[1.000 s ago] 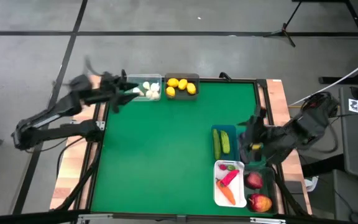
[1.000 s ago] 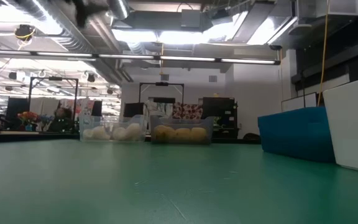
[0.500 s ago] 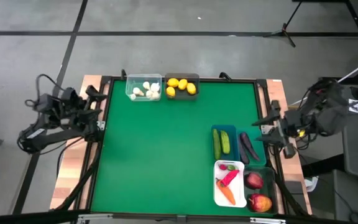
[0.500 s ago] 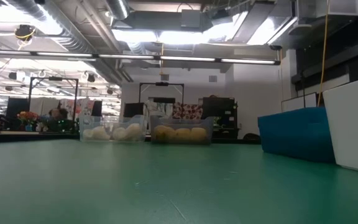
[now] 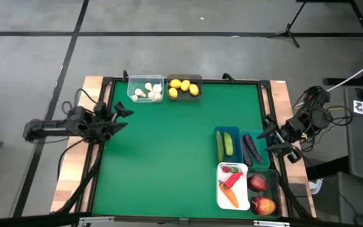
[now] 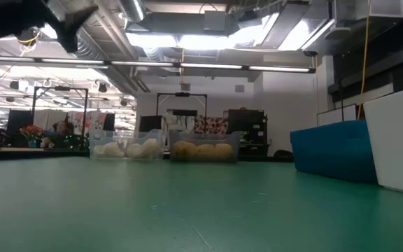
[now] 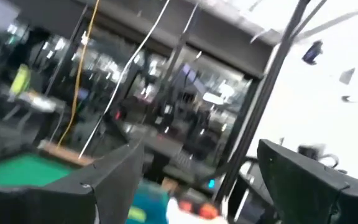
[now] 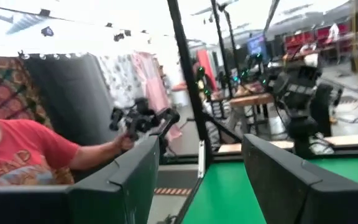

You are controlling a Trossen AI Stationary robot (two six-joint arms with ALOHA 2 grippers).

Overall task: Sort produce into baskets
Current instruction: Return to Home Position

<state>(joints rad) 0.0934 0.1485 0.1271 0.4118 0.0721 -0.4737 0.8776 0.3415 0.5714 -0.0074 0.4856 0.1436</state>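
Observation:
White garlic bulbs lie in the clear basket (image 5: pixel 147 89) and yellow lemons in the dark grey basket (image 5: pixel 184 87), both at the far edge. Green cucumbers lie in the blue basket (image 5: pixel 227 144). Dark purple pieces (image 5: pixel 251 149) lie in the teal basket and red apples (image 5: pixel 261 194) in the dark translucent basket at the right edge. A red pepper and an orange carrot lie in the white basket (image 5: pixel 230 185). My left gripper (image 5: pixel 122 118) is open and empty at the table's left edge. My right gripper (image 5: pixel 270 141) is open and empty at the right edge, beside the purple pieces.
The green mat (image 5: pixel 169 151) has free room across its middle and left. In the low view the clear basket (image 6: pixel 126 145) and lemon basket (image 6: pixel 205 147) stand far off, the blue basket (image 6: pixel 331 150) and white basket (image 6: pixel 397 143) on the right. A person in a red shirt (image 8: pixel 17 155) stands beyond the table.
My left gripper has left the clear garlic basket, swung out past the table's left edge, and come back to the left edge nearer the middle. My right gripper has drawn back from over the teal basket toward the right edge, uncovering the purple pieces.

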